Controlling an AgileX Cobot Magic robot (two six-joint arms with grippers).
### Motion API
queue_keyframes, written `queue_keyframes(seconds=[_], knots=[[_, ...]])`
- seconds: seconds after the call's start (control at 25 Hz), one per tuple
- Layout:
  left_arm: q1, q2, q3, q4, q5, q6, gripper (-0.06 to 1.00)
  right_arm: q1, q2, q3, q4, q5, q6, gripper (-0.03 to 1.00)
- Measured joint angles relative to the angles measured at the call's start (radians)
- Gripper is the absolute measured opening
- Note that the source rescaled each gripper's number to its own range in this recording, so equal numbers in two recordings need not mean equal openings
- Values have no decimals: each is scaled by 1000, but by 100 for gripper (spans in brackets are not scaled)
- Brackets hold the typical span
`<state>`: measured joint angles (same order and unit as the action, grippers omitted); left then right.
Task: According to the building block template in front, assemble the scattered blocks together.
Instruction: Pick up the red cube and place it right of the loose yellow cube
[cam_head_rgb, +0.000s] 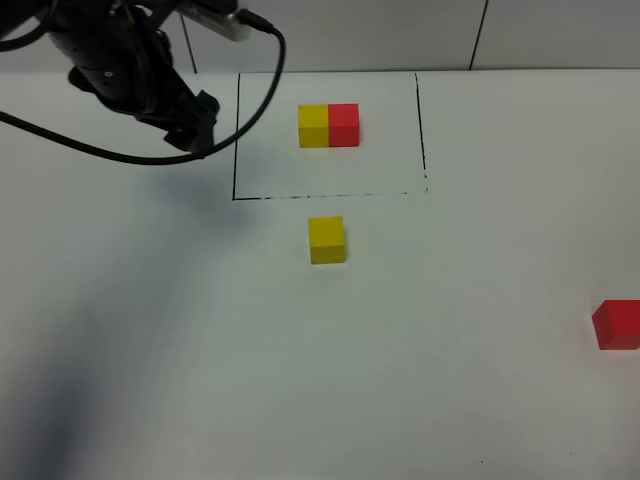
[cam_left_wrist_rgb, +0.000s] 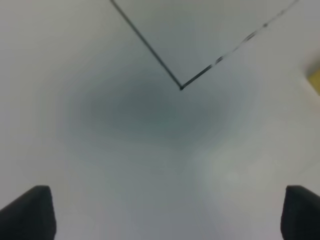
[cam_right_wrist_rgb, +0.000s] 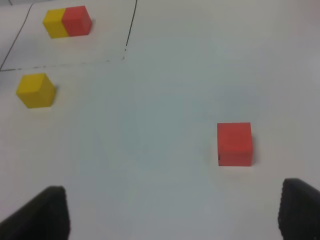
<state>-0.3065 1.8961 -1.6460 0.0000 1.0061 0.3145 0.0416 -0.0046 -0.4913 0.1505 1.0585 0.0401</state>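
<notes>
The building block template (cam_head_rgb: 328, 126) is a yellow-left, red-right pair of cubes inside a thin black-lined rectangle at the back middle; it also shows in the right wrist view (cam_right_wrist_rgb: 67, 21). The loose yellow cube (cam_head_rgb: 327, 240) sits just in front of the rectangle's front line and appears in the right wrist view (cam_right_wrist_rgb: 36, 90). The loose red cube (cam_head_rgb: 617, 325) lies at the far right edge, ahead of my right gripper (cam_right_wrist_rgb: 170, 215), which is open and empty. The red cube (cam_right_wrist_rgb: 234, 143) is apart from that gripper's fingers. My left gripper (cam_head_rgb: 198, 128) hovers left of the rectangle, open and empty (cam_left_wrist_rgb: 165, 215).
The left wrist view shows the rectangle's front-left corner (cam_left_wrist_rgb: 181, 88) and a yellow sliver (cam_left_wrist_rgb: 315, 80) at the picture's edge. The left arm's black cable (cam_head_rgb: 100, 150) loops over the table at the back left. The white table (cam_head_rgb: 300, 380) reaches to a wall at the back.
</notes>
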Motion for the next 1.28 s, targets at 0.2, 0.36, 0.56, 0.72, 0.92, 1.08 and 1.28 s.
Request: queue_keyframes(seconds=[0.2,0.36,0.56,0.72,0.92,1.08,1.28], knots=[[84,-102,146,8,-28,-71,99,0,0,0,0,0,0,71],[115,-223,262,9,-77,-125,97,0,0,0,0,0,0,71],[118,-384,376,9,-69,-192,96,0,0,0,0,-1,0,71],[118,-506,464,9,-33,-254,94,0,0,0,0,-1,1,71],[118,-690,591,9,-27,-291,91,0,0,0,0,-2,1,71],[118,-850,689,10,-31,-314,88,0,0,0,0,-3,0,71],[118,-1073,820,30,-29,-340,85,0,0,0,0,-3,0,71]])
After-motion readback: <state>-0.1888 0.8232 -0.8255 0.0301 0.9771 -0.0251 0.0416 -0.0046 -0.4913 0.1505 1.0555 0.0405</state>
